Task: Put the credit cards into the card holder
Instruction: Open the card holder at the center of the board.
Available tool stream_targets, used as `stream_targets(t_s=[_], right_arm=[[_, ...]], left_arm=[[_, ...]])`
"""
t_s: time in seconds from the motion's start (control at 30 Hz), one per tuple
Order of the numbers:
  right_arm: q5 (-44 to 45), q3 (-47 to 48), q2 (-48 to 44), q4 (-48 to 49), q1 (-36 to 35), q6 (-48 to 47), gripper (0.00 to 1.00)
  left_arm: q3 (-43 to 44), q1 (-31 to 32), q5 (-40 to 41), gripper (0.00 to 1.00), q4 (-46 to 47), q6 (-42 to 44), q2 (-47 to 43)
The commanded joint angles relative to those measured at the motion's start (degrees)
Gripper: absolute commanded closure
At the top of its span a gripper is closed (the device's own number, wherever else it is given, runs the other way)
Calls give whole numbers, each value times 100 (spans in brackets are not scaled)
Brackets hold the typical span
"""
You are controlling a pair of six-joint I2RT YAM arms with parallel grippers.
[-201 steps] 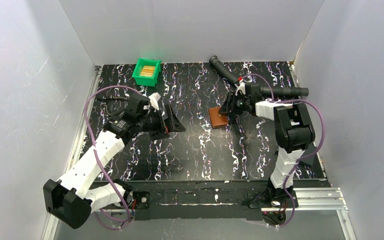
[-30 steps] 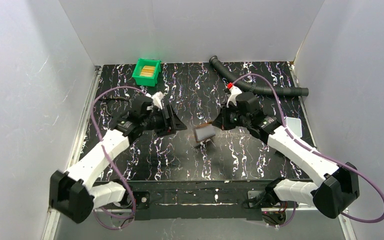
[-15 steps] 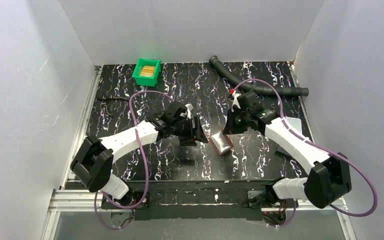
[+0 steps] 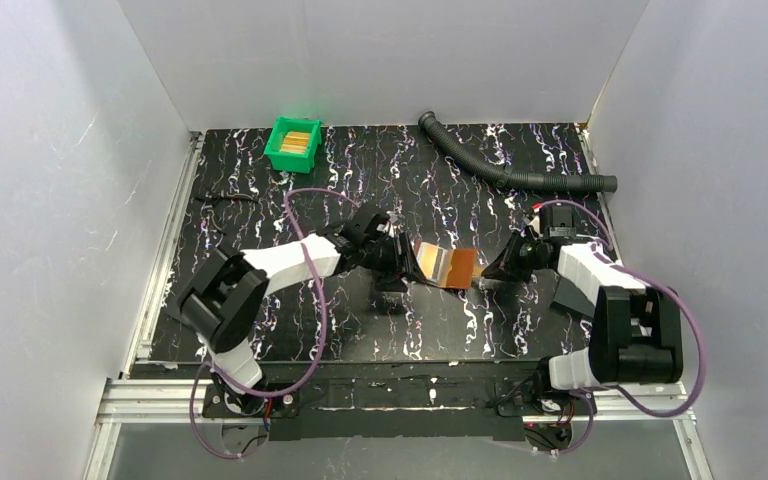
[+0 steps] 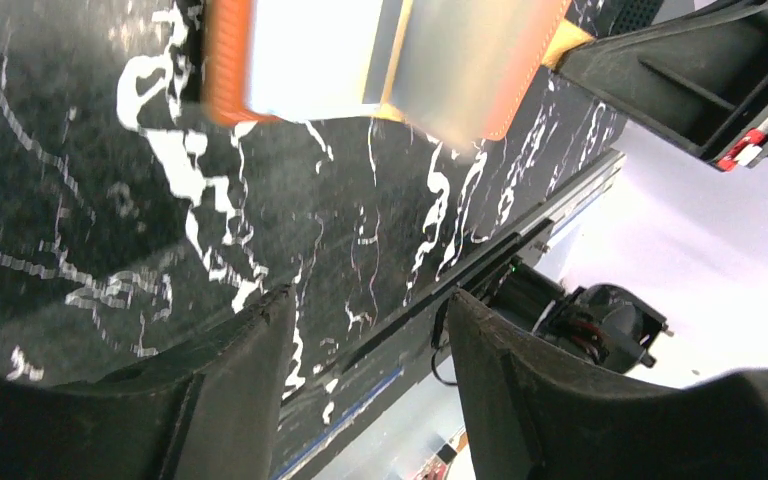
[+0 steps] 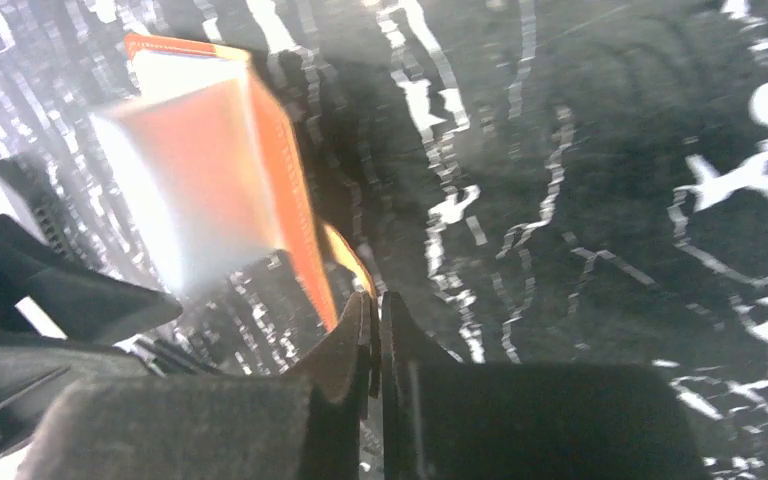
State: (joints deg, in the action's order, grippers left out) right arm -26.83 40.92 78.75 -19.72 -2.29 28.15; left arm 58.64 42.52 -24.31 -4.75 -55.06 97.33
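Note:
The brown card holder point(image 4: 445, 266) hangs unfolded at the table's middle, its pale inner pockets showing. It appears blurred in the left wrist view point(image 5: 390, 60) and the right wrist view point(image 6: 220, 180). My right gripper point(image 4: 490, 270) is shut on the holder's right edge, the jaws pinching an orange flap point(image 6: 345, 255). My left gripper point(image 4: 400, 262) stands open just left of the holder, and its fingers point(image 5: 240, 350) have nothing between them. The credit cards point(image 4: 296, 139), orange and tan, lie in a green bin at the back left.
The green bin point(image 4: 278, 152) stands near the back left corner. A black corrugated hose point(image 4: 505, 170) runs along the back right. Purple cables loop over both arms. The table's front rail point(image 4: 390, 385) lies near the arm bases.
The left arm moved a little to the right, beside the card holder. The right gripper drew back to the right, and the card holder went from folded to spread open.

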Motion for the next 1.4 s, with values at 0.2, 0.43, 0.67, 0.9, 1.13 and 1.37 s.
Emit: stream_targets(t_s=[0.2,0.43,0.67,0.9,1.13,1.37], right_arm=[[1207,327,290,-104,113,-762,99],[1829,193,346,-31,107,-1027,82],[2267,580,29,-329,-350,-1113,63],[2510,1259,-204,-835,-859,-1139,49],[2437,1911,-703,-1365,-940,-1126,44],[1288,2414,-371,-1222,-940,-710,25]], left_arm=[[1088,15,183,43,-467,283,844],[877,-30,603,38,-322,625,553],[1478,-10,197,47,-95,757,1245],[2470,158,312,57,-592,1052,2050],[2580,250,-261,58,230,792,2289],[2234,359,-421,60,890,789,1921]])
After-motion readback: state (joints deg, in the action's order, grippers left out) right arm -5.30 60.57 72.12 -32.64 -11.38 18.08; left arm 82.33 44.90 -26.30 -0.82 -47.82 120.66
